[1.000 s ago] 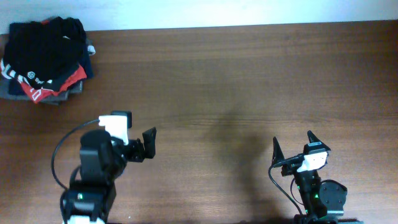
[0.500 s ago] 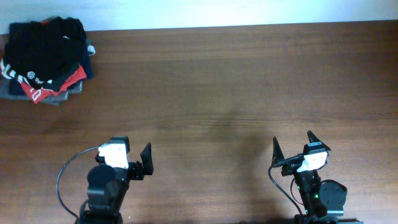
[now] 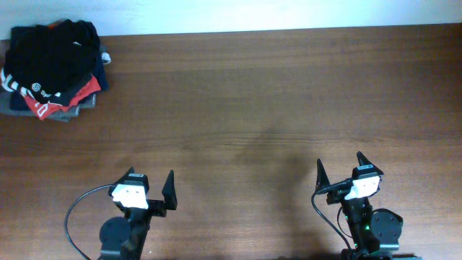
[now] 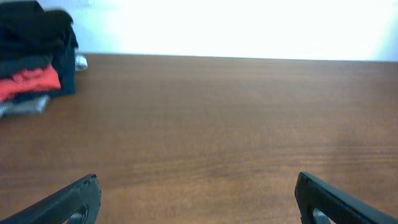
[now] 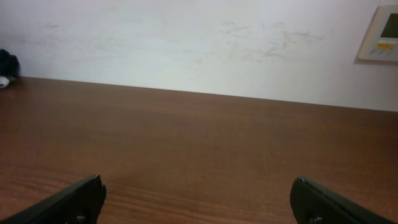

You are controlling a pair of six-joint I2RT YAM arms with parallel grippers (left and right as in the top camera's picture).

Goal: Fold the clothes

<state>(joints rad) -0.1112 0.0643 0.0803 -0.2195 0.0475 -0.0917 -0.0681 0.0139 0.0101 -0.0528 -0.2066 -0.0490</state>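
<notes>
Worktop (image 3: 274,94): brown wood grain. Clothes pile (image 3: 50,68) sits at the far-left corner by the back edge. In it, plain black T-shirt (image 3: 54,47) lies rumpled on top, small white round logo showing at its near edge, with red garment (image 3: 85,89) and grey garment (image 3: 13,107) under it. Left gripper (image 4: 196,177) is at front left, jaws released wide, nothing between them. Right gripper (image 3: 339,160) is at front right, jaws spread, holding nothing. Both are well apart from the pile.
</notes>
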